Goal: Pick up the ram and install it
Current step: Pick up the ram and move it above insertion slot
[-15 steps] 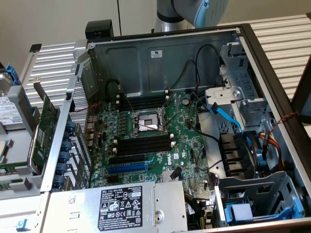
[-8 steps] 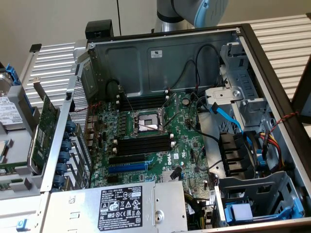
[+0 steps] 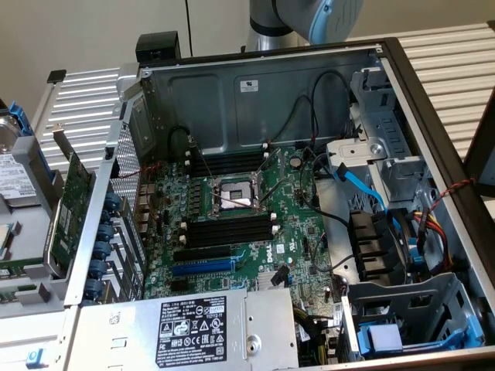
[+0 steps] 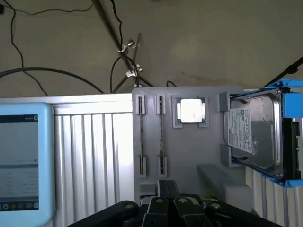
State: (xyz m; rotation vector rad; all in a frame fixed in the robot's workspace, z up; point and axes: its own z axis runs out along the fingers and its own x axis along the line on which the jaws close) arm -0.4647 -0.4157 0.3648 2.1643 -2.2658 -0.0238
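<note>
The ram (image 4: 161, 137) stands on edge in the clips of a grey holder tray (image 4: 208, 142), so it appears as a thin dark line. My gripper (image 4: 168, 185) hangs above the near end of that tray, close to the ram's end, with its black fingers together and nothing between them. In the exterior view the open computer case holds the motherboard (image 3: 294, 232). Its long black memory slots (image 3: 232, 229) with white end clips lie on both sides of the processor socket (image 3: 232, 197). Part of my arm (image 3: 309, 19) shows behind the case.
On the holder tray sit a silver processor chip (image 4: 191, 111) and a hard drive (image 4: 255, 137) in a blue frame. A light-blue tablet (image 4: 23, 161) lies on the slatted table. A green expansion card (image 3: 73, 201) leans outside the case. Cables (image 3: 363, 189) run inside.
</note>
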